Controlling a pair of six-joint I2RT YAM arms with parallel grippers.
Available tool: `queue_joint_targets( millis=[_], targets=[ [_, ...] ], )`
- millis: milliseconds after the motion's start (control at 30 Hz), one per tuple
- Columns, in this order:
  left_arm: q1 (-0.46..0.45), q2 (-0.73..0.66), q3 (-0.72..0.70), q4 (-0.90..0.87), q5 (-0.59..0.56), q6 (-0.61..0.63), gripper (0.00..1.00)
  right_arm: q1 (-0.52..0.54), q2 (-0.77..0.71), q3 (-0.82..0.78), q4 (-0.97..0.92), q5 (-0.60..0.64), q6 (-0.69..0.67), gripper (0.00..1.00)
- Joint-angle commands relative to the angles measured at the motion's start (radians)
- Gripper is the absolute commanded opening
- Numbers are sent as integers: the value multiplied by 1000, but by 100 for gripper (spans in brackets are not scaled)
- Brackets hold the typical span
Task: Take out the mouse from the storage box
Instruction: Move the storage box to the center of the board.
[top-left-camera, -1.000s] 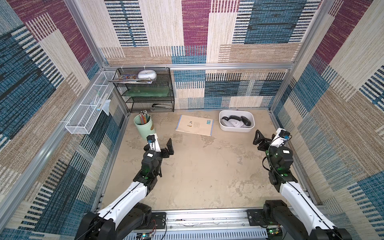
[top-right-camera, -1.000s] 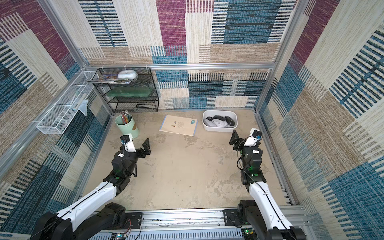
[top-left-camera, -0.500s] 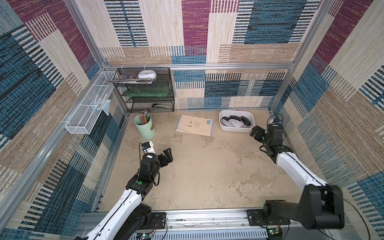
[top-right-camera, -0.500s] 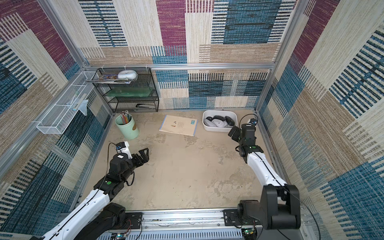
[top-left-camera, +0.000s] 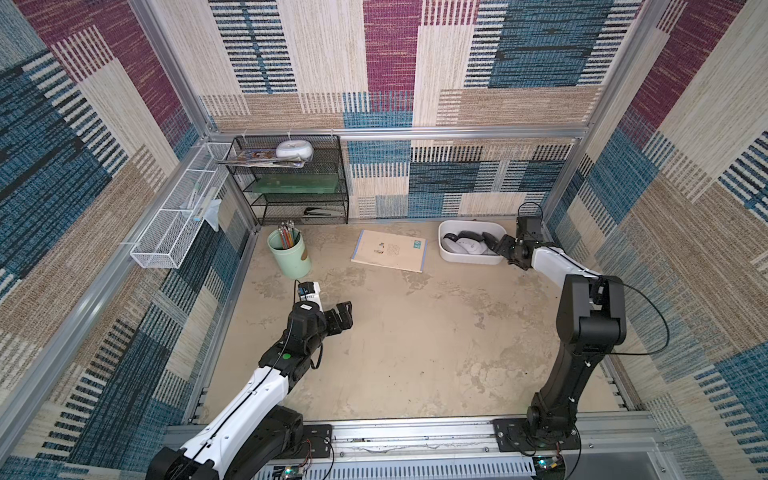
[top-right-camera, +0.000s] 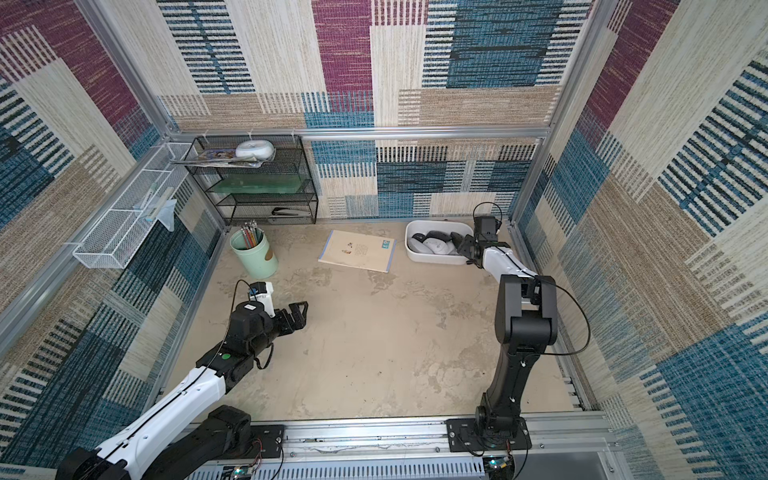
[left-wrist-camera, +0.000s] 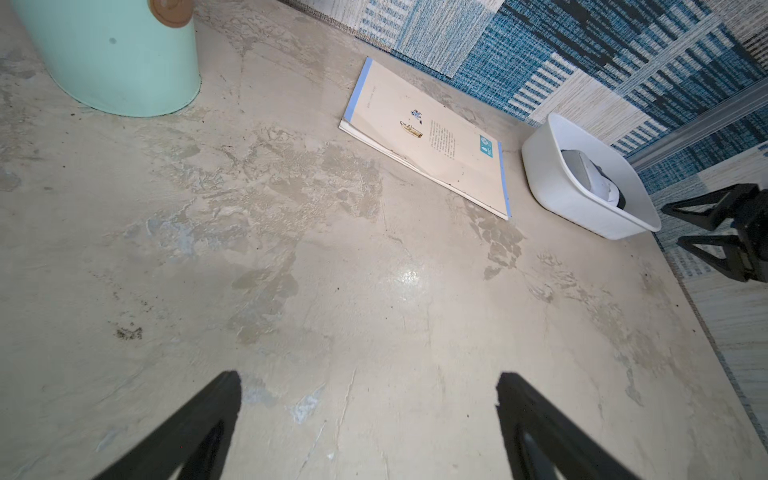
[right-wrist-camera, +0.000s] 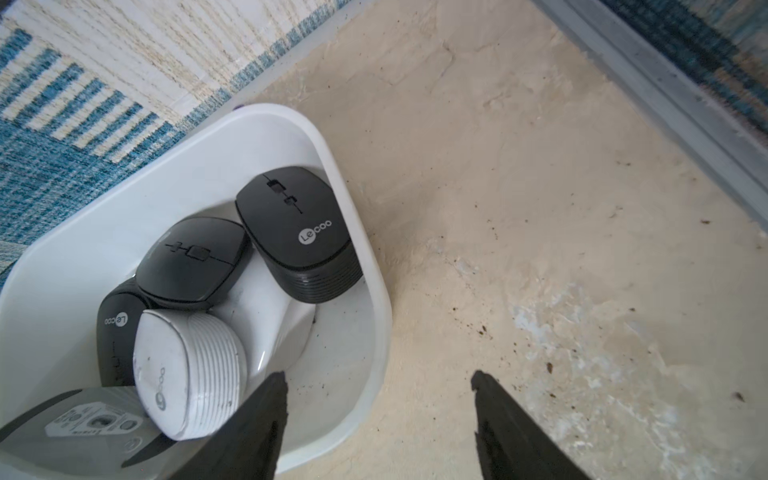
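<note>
Stained table (top-left-camera: 415, 353): we saw right jaws parted, straddling storage box (top-left-camera: 469, 258) wall, mice (right-wrist-camera: 297, 232) inside; left jaws spread, empty.

light: bright, even | shadows: soft | glare: sheen on tabletop (left-wrist-camera: 409, 276) | wrist views: edges warped

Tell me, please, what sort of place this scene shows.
Likely a mock office desk inside a robot test cell: a pencil cup, a black mesh shelf rack and a storage box of computer mice.
</note>
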Motion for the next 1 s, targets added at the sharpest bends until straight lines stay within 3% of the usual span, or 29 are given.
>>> queue_joint_targets(
  millis=[0,300,600,967],
  targets=[
    [-1,10,10,30,17,17,100,-3,33,35,-38,-26,-5,68],
    [-1,19,9,32,2,24,100,-9,95,81,-83,-2,6,50],
    [-1,43,11,34,-23,28,100,-12,106,104,-150,18,20,21],
    [-1,62,15,43,-13,25,100,-12,-24,-29,-129,-3,17,8]
  ],
)
